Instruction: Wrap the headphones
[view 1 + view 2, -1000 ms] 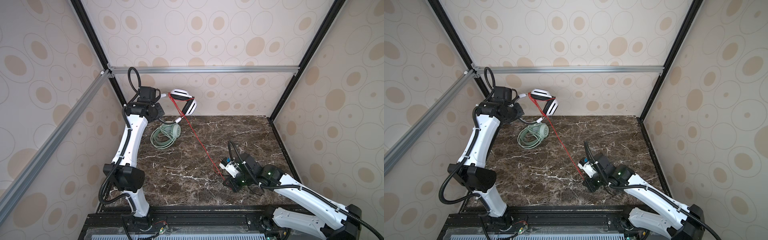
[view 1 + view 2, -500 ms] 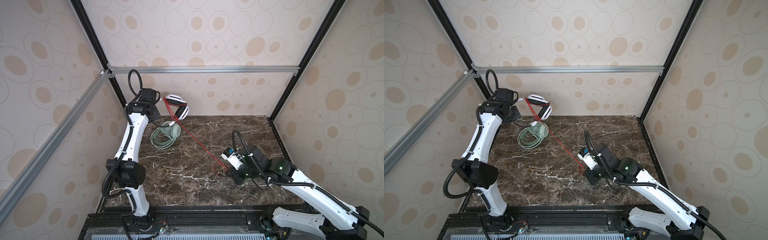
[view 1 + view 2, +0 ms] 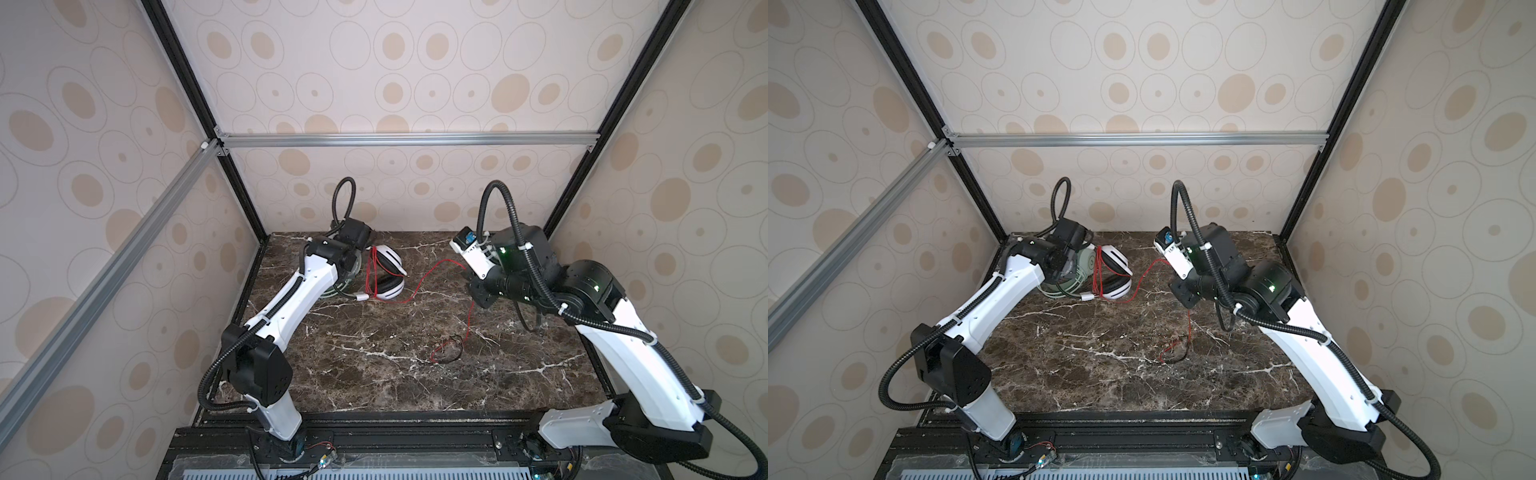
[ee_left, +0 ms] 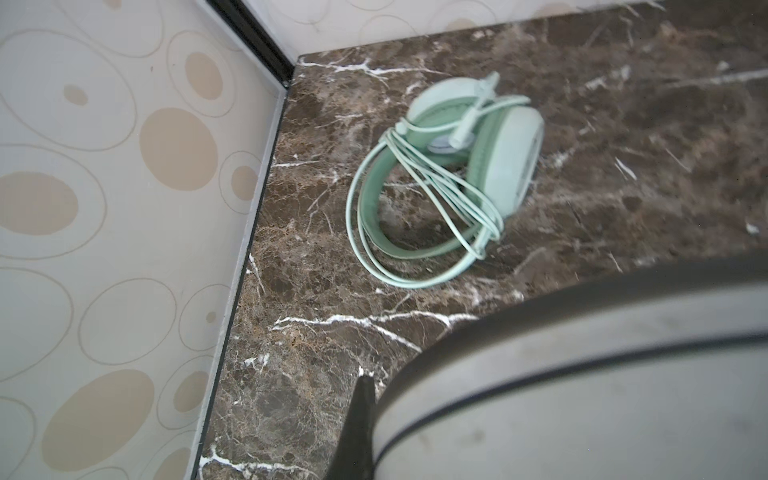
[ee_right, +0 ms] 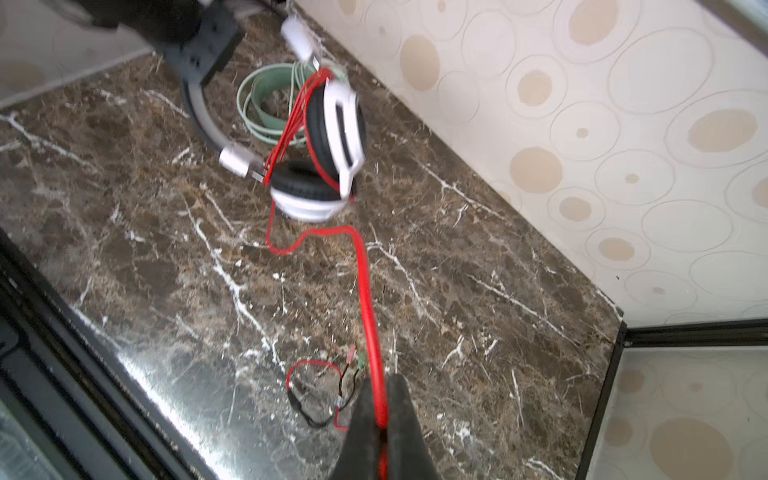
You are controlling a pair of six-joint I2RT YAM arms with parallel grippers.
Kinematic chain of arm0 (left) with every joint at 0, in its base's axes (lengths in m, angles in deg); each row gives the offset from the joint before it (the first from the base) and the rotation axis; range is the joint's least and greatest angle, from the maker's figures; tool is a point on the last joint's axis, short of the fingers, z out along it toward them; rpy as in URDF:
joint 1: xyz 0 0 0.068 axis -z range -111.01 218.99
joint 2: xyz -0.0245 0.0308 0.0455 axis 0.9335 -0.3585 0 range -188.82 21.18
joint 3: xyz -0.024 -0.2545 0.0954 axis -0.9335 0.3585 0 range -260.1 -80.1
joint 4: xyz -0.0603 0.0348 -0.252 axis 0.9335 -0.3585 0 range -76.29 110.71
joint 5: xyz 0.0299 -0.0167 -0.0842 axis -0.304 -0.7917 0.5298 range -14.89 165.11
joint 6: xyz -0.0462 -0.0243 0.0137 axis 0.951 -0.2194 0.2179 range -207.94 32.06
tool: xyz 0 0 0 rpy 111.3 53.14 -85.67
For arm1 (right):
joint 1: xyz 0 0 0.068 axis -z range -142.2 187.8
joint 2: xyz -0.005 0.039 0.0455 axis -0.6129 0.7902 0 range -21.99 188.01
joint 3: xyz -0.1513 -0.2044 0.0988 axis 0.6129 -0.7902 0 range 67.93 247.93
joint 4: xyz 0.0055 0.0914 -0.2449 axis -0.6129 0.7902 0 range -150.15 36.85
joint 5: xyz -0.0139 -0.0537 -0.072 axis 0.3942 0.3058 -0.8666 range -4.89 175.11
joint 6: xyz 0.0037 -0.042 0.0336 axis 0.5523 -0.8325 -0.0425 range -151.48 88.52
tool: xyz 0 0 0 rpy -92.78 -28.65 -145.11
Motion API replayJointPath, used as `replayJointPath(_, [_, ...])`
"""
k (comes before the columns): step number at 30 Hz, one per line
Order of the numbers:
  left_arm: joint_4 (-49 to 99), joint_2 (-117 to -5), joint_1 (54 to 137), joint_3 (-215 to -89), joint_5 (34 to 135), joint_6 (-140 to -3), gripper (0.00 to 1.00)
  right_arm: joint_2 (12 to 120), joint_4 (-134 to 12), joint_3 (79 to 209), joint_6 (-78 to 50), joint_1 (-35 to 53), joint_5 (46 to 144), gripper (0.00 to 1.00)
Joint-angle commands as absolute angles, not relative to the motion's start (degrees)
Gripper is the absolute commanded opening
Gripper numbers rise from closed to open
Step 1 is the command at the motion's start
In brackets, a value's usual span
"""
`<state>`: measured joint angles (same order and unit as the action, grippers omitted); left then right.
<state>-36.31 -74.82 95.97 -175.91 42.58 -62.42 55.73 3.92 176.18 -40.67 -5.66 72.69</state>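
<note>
Headphones come as two pairs on this one, both sitting at the far left of the marble table (image 3: 374, 374). The white-and-black headphones (image 3: 392, 293) are held by their grey headband (image 4: 582, 395) in the left gripper (image 5: 198, 62), which is clamped tight on the band. One cup tilts up above the other, and I honestly can't tell if the lower cup touches the marble or hangs just over it. A few turns of the red cable (image 5: 365, 270) are looped across the headset. The rest trails off to the right to the right gripper (image 5: 381, 419), whose jaws are pinched closed on the cable, up off the surface a bit right of centre. From there the cable drops to the table, and its plug end (image 5: 360, 358) lies in a loose little curl near the middle. The mint green headphones (image 4: 509, 162) lie just left of the white pair, closer to the far left corner, with their pale green cable (image 4: 440, 183) already wound around band and cups. In both top views the left arm hides most of them.
</note>
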Motion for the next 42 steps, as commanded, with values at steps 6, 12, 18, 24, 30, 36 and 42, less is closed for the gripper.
replayJointPath(6, [-29.7,-66.2,105.3,-165.2,39.9,-63.8,0.0,68.5,2.8,191.9,-42.6,2.8,83.6,0.0])
replayJointPath(12, [-22.4,-58.9,110.0,-155.0,49.4,-65.4,0.0,77.8,0.6,199.2,-38.4,9.9,95.4,0.0])
replayJointPath(18, [-18.8,-54.9,113.6,-151.4,58.5,-67.2,0.0,86.3,-1.2,204.1,-34.6,13.3,103.2,0.0])
replayJointPath(24, [-15.5,-51.9,114.4,-150.1,67.8,-68.5,0.0,91.3,-3.2,204.1,-32.5,14.2,106.8,0.0])
replayJointPath(30, [-14.1,-49.4,114.3,-151.9,73.0,-69.1,0.0,92.4,-9.0,192.6,-29.4,15.7,111.8,0.0])
replayJointPath(36, [-15.0,-48.9,113.6,-158.1,71.9,-67.6,0.0,90.0,-21.5,174.8,-24.5,16.0,120.8,0.0])
replayJointPath(42, [-18.3,-51.1,108.9,-168.9,69.9,-64.9,0.0,85.5,-38.0,157.1,-17.4,16.5,130.5,0.15])
